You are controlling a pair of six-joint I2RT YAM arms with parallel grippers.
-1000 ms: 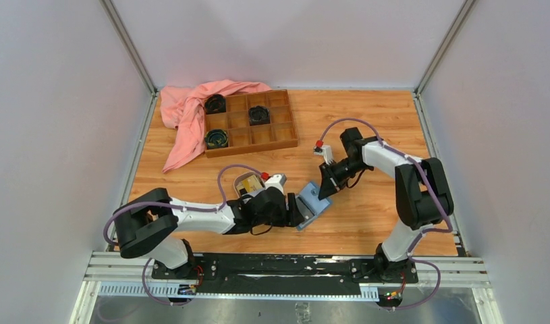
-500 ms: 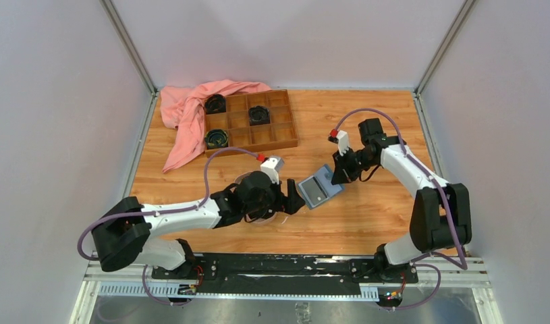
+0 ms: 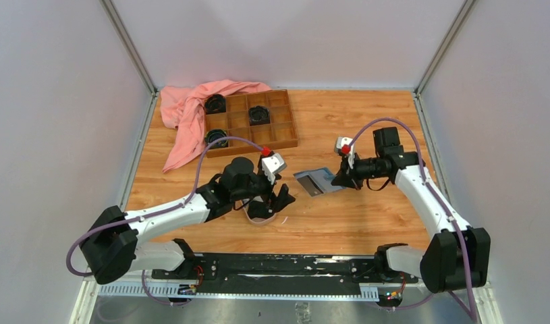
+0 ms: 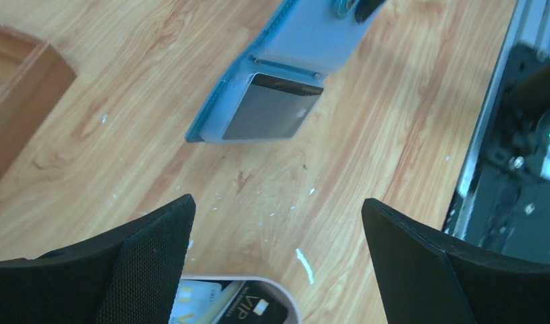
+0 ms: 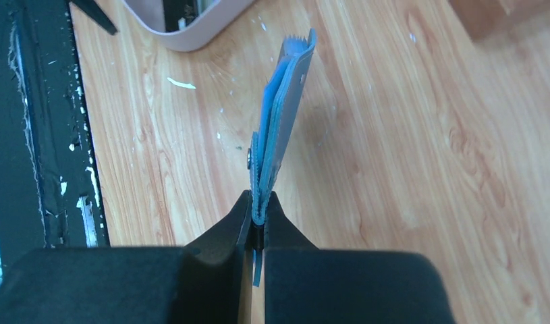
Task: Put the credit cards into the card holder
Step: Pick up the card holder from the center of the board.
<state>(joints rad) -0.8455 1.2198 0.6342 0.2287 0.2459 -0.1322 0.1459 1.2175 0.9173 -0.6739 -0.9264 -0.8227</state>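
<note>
My L pincer point(image 4: 277, 223) is spread wide, nothing btwn the pads, hanging just above the pink dish point(image 4: 261, 279). My R pincer point(image 5: 257, 214) is pressed together on one edge of the card holder point(image 4: 289, 64), pinching it so it sticks out ahead of the tips. It seems lifted off the wood, judging by its shadow. From the L pincer the holder is ahead and apart, open face towards me.

Progress, my read: one grey card point(image 4: 268, 116) looks seated in a slot of the holder, so approx one in. Left to do: right under the L pincer, in the dish, lie a black card point(image 4: 250, 309) and a pale yellowish card point(image 4: 196, 300). That's at least two, and I can't tell if more are hidden below. So prob. under halfway. Next I'd drop the L pincer into the dish, take one card by its edge and bring it fwd to a free slot, with R holding the holder steady.
</note>
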